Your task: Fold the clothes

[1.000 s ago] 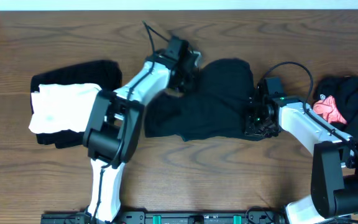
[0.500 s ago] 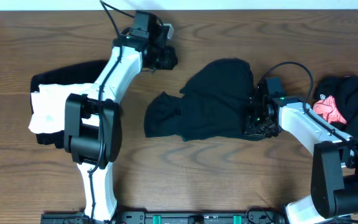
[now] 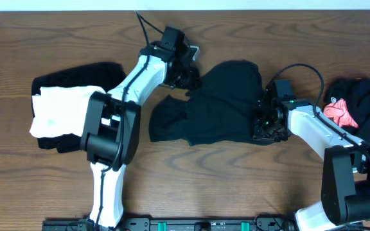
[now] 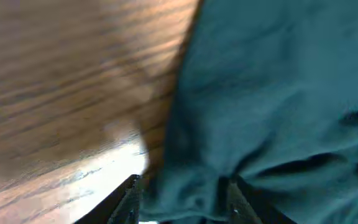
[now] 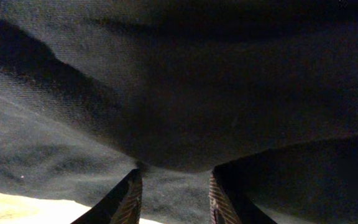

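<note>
**Desk:** What sits closest to you on the screen?

**Me:** Bare wood of the table point(image 3: 236, 179) comes first. Beyond it is the black shirt point(image 3: 217, 112), crumpled across the middle between my two arms. It isn't flat. One lobe bunches out toward my left, and a rounder lump sits on the far side.

**Desk:** And your right hand?

**Me:** My right gripper point(image 5: 174, 182) is at the shirt's right edge. On its wrist camera, a fold of black cloth bulges down between the two fingers point(image 5: 131, 190) and fills the gap. The fingers are part open, not pinching the shirt.

**Desk:** What's out to the sides?

**Me:** On my left, well apart from the shirt, a white garment point(image 3: 66, 110) lies on top of a black one point(image 3: 92, 72) whose edges show around it. On my right, near the table's edge, is a dark heap point(image 3: 368, 93). A pink garment point(image 3: 340, 114) sits on it, just beside my right arm.

**Desk:** And the left hand?

**Me:** That one is farthest out. My left arm reaches across to the shirt's far left edge, and my left gripper point(image 4: 180, 194) is over the cloth there. Its fingers point(image 4: 129, 199) stand spread apart, with cloth lying in the gap and bare wood to one side. The picture is too blurred to tell whether the tips touch the cloth.
</note>
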Tool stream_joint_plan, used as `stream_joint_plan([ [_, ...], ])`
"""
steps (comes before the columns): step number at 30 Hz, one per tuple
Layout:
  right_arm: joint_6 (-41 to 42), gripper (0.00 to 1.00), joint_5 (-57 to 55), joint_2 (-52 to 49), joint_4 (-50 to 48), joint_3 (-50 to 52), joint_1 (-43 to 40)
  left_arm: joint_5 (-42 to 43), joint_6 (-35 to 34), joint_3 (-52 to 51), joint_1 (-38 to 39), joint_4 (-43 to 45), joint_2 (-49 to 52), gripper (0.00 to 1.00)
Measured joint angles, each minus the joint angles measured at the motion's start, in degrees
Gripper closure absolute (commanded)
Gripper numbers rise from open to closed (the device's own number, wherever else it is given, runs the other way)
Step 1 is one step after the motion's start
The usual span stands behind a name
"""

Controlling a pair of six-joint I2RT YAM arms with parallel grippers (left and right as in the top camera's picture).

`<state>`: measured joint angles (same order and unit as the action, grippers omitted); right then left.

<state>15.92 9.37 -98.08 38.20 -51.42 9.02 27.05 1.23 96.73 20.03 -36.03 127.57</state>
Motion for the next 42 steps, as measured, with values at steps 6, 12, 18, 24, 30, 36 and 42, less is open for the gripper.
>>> stream_joint_plan([
  [6, 0.02, 0.66, -0.09, 0.00, 0.00, 0.00, 0.02, 2.62, 3.74, -0.52, -0.09, -0.48, 2.19, 0.53],
  [12, 0.02, 0.66, -0.11, 0.00, -0.04, 0.02, 0.02, 5.64, 5.20, -0.57, 0.72, -1.09, 2.58, 0.94],
  [18, 0.02, 0.65, -0.09, 0.00, -0.13, 0.02, 0.00, 5.20, 5.51, -0.55, 1.55, -0.85, 2.62, 0.94],
  [24, 0.28, 0.65, -0.17, 0.00, -0.13, 0.02, 0.02, 0.28, 3.58, 2.60, -1.03, -1.05, 2.62, 0.94],
  [30, 1.33, 0.65, -0.33, 0.00, -0.17, 0.02, 0.02, -1.84, 1.46, 8.76, -5.68, 0.48, 2.62, 0.94],
  [36, 1.70, 0.65, -0.39, 0.00, -0.20, 0.04, 0.02, -4.04, 0.33, 9.46, -8.74, 1.44, 2.60, 0.94],
  [42, 1.97, 0.59, -0.20, 0.07, -0.55, 0.04, 0.22, -4.57, 0.07, 9.49, -8.20, -5.49, 2.60, 0.89],
])
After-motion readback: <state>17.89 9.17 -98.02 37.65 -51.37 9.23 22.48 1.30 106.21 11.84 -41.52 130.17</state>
